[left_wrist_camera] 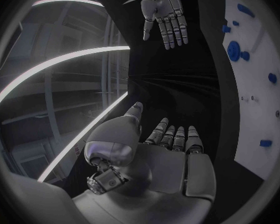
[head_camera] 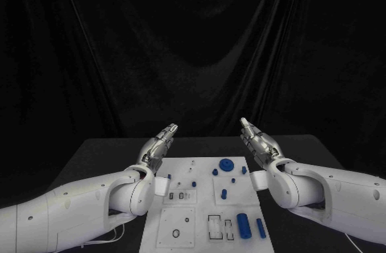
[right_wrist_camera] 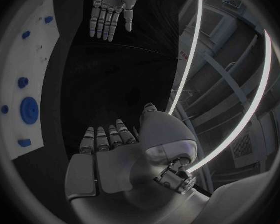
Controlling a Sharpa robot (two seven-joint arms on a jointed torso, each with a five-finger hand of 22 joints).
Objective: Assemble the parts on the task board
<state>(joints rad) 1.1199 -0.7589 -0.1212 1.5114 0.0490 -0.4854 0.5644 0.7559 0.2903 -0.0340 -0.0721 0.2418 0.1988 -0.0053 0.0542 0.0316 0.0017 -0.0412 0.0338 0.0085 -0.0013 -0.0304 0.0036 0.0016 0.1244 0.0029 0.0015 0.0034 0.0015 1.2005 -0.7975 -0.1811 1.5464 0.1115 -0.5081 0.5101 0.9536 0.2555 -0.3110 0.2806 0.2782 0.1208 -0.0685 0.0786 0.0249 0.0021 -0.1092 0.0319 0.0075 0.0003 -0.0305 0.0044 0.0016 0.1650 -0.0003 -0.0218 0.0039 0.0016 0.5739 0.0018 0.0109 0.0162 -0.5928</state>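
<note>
Head view shows the left hand (head_camera: 159, 143) and right hand (head_camera: 259, 141) raised, fingers apart and empty, flanking the task board (head_camera: 181, 219) on the counter (head_camera: 96, 158); I'd lower one slowly toward a blue part (head_camera: 227, 165).

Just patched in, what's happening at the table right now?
Nothing is being handled at the moment. The left hand and right hand are both raised with fingers straight and empty, one at each side of the far end of the white task board. The blue parts lie on the board untouched: a round gear-like piece near the far end and a blue cylinder at the near end.
</note>
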